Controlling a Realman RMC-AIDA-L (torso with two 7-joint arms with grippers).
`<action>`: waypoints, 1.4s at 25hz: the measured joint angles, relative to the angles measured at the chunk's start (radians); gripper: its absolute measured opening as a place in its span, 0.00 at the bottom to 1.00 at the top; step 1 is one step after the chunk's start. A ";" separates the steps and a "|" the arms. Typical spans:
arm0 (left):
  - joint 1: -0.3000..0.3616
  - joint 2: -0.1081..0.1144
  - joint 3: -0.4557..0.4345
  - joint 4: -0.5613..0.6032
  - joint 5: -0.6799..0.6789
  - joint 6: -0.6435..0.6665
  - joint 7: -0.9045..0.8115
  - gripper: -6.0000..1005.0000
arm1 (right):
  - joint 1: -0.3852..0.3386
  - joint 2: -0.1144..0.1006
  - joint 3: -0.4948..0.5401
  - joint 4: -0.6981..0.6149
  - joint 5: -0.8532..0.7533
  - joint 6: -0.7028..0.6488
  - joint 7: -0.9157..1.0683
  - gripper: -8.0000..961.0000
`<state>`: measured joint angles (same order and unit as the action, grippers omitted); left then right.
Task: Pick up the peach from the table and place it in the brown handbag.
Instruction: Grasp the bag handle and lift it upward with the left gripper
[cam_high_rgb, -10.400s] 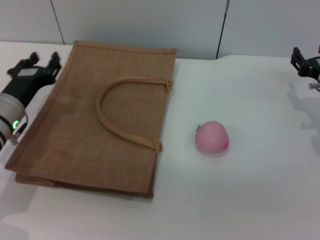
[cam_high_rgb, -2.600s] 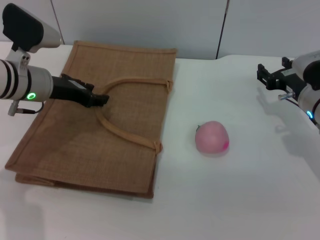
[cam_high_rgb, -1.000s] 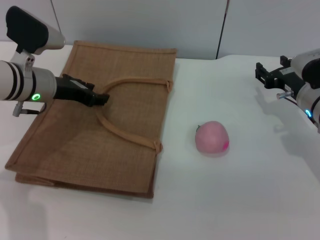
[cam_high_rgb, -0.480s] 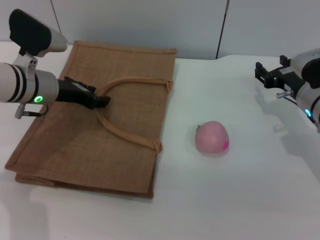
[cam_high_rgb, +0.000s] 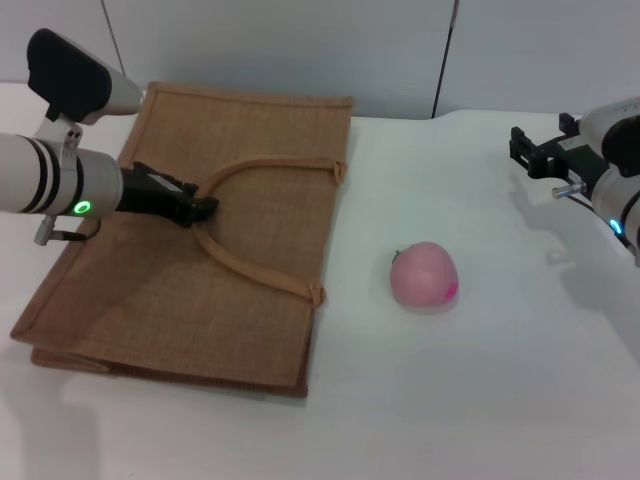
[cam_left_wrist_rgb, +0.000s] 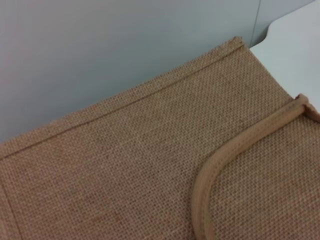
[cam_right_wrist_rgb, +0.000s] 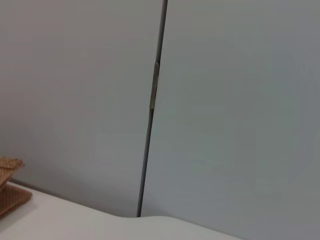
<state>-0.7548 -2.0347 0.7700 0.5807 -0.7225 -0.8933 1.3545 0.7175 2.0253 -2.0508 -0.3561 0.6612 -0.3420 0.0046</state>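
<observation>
The peach, pale pink with a magenta patch, lies on the white table to the right of the brown handbag. The bag lies flat on the table's left half, its arched handle resting on top. My left gripper hovers low over the bag, right at the left bend of the handle. The left wrist view shows the bag's weave and the handle close up. My right gripper is open and empty above the far right of the table, well away from the peach.
A grey panelled wall runs behind the table. The right wrist view shows this wall, a strip of table and one corner of the bag. Bare tabletop surrounds the peach.
My left arm has moved inward over the bag, with its gripper settling lower at the handle's left bend. The right arm has moved inward and slightly down; the peach and bag have not moved.
</observation>
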 joint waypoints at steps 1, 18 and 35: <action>0.000 0.000 0.000 -0.002 0.000 0.001 0.001 0.38 | 0.000 0.000 0.000 -0.001 0.000 0.001 0.000 0.70; 0.002 0.001 0.000 0.004 0.000 0.046 0.002 0.16 | 0.001 -0.002 0.000 -0.009 0.000 0.005 0.000 0.70; 0.009 -0.007 0.013 0.258 0.000 -0.137 -0.039 0.12 | 0.009 -0.003 0.000 -0.023 -0.007 0.034 -0.008 0.70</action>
<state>-0.7455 -2.0413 0.7834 0.8385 -0.7229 -1.0299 1.3158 0.7261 2.0218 -2.0509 -0.3795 0.6539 -0.3080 -0.0035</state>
